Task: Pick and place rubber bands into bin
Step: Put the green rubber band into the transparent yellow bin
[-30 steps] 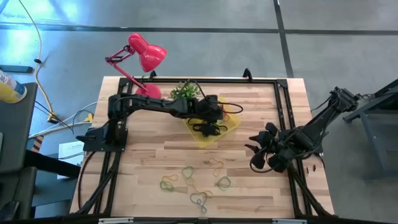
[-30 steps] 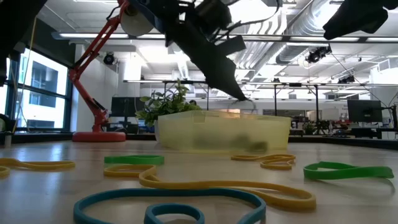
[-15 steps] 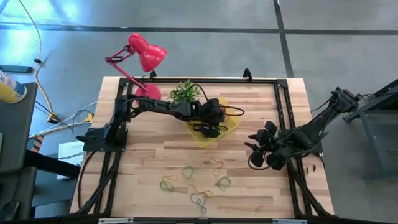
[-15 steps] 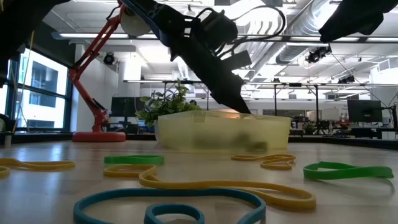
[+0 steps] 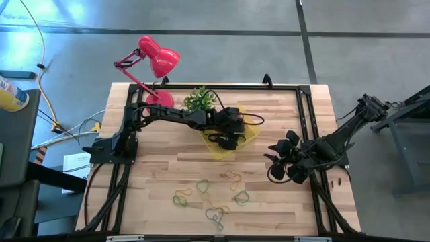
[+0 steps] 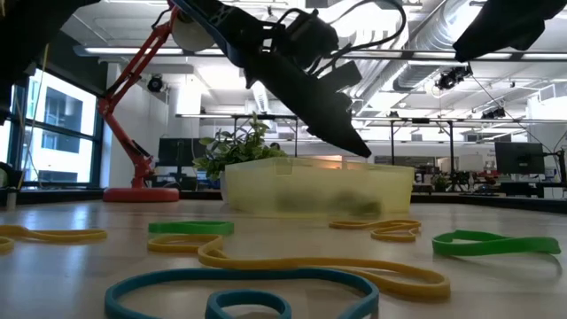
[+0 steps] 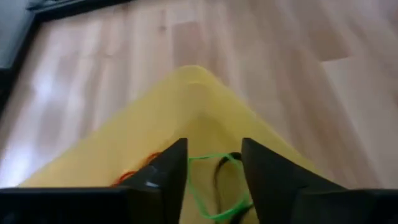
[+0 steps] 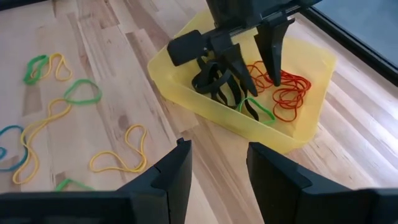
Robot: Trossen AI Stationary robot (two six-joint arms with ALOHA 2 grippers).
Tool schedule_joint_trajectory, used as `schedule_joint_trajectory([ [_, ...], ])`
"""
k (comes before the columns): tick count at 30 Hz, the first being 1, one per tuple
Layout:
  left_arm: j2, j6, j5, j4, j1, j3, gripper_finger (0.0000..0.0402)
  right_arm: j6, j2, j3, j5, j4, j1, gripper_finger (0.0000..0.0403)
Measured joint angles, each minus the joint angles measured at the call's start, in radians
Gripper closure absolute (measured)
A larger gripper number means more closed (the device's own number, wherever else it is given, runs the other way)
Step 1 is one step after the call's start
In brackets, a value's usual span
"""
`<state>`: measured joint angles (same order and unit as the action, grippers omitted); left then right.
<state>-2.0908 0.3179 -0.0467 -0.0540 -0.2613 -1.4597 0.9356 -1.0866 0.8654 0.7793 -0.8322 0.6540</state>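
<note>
The yellow bin (image 5: 247, 132) stands at the table's far middle, next to a green plant. My left gripper (image 8: 261, 87) hangs open over it, fingers pointing down into the bin (image 7: 186, 106). A green rubber band (image 8: 258, 109) lies on the bin's floor just below the fingertips, beside black bands (image 8: 214, 84) and red ones (image 8: 289, 87). Whether a finger touches the green band (image 7: 205, 186), I cannot tell. Several coloured rubber bands (image 5: 208, 195) lie flat on the wood nearer the front. My right gripper (image 5: 277, 165) waits open at the table's right, holding nothing.
A red desk lamp (image 5: 156, 59) and a small green plant (image 5: 199, 99) stand at the far left, close behind the bin. Black frame rails (image 5: 306, 114) run along the table's edges. Bare wood lies between the bin and the loose bands (image 8: 62, 99).
My left gripper has come down toward the bin and a little toward the table's right edge. Its fingers show spread wider in the low view than before.
</note>
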Motion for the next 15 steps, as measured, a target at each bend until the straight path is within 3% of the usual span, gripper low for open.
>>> schedule_joint_trajectory([
  [7,0.09,0.046,-0.17,-0.14,0.025,0.0,0.0232,-0.001,0.0,0.0,-0.004,-0.001,0.0,0.0258],
  [15,0.228,0.147,-0.118,-0.486,0.185,-0.001,0.027,-0.025,0.0,0.0,0.008,-0.002,0.0,0.0258],
])
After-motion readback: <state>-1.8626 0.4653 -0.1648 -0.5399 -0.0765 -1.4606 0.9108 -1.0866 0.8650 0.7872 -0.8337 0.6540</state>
